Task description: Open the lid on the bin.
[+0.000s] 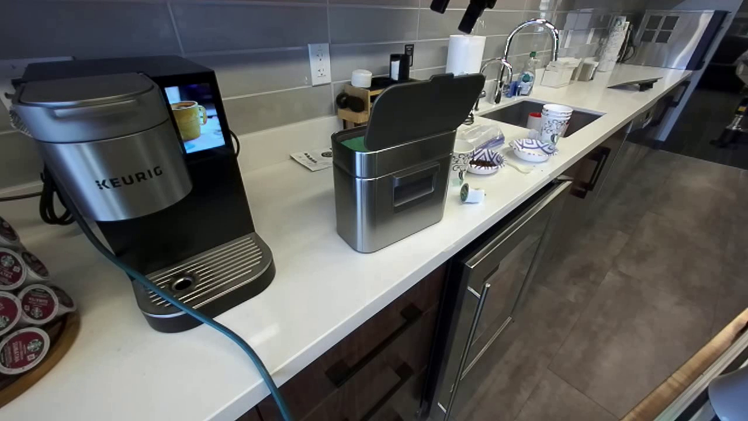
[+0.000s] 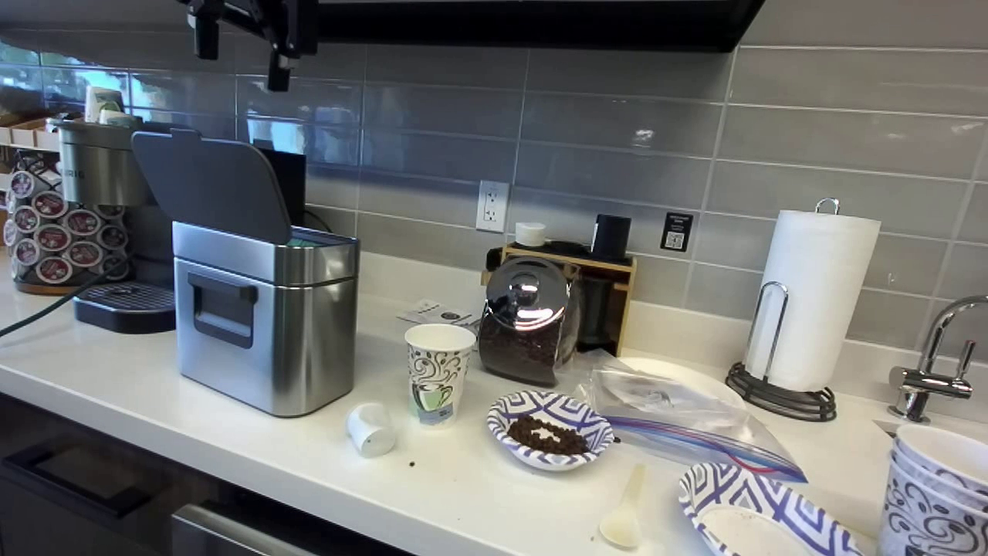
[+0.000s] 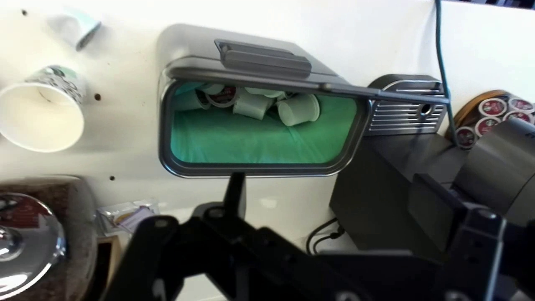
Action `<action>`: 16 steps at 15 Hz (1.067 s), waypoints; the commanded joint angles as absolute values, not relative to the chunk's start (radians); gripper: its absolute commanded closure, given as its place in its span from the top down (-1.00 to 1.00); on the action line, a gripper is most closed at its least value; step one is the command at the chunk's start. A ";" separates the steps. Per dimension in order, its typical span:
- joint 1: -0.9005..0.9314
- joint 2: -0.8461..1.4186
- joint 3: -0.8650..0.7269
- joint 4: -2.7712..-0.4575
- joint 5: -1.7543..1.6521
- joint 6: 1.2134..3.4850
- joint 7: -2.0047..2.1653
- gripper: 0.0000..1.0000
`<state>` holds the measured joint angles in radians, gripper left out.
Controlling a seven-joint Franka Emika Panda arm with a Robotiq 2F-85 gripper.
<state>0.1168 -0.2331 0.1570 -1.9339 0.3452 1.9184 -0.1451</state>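
The steel bin [image 1: 388,204] stands on the counter in both exterior views [image 2: 266,347]. Its dark grey lid [image 1: 423,111] is raised and stands up steeply along the bin's handle side; it also shows so in an exterior view [image 2: 208,185]. In the wrist view the lid [image 3: 351,90] is seen nearly edge-on. The bin's open mouth [image 3: 250,169] shows a green liner with several used pods inside. My gripper [image 3: 334,192] is open and empty, its fingers wide apart. It is high above the counter, apart from the lid, in both exterior views [image 1: 454,14] [image 2: 242,58].
The Keurig coffee maker [image 1: 146,158] stands beside the bin, with a teal cable [image 1: 234,339] in front. A paper cup [image 2: 438,371], a tipped white pod [image 2: 370,429], a bowl of grounds [image 2: 548,432] and a glass jar [image 2: 525,324] are on the bin's other side.
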 commanded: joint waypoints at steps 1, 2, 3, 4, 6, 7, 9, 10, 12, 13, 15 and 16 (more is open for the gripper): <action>0.110 -0.268 0.158 -1.931 0.251 1.817 0.054 1.00; 0.107 -0.270 0.158 -1.923 0.233 1.776 0.099 1.00; 0.104 -0.271 0.158 -1.912 0.214 1.731 0.137 1.00; 0.101 -0.271 0.158 -1.902 0.202 1.689 0.172 1.00; 0.101 -0.269 0.154 -1.882 0.184 1.619 0.181 1.00; 0.105 -0.267 0.149 -1.872 0.177 1.583 0.149 1.00; 0.106 -0.264 0.154 -1.856 0.146 1.542 0.146 1.00; 0.107 -0.263 0.156 -1.851 0.129 1.529 0.136 1.00; 0.110 -0.265 0.159 -1.846 0.093 1.527 0.111 1.00; 0.110 -0.266 0.152 -1.859 0.130 1.553 0.130 1.00; 0.111 -0.266 0.154 -1.855 0.115 1.553 0.123 1.00; 0.111 -0.266 0.154 -1.855 0.113 1.553 0.121 1.00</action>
<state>0.1070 -0.2679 0.1575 -1.8586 0.1137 1.5554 0.1197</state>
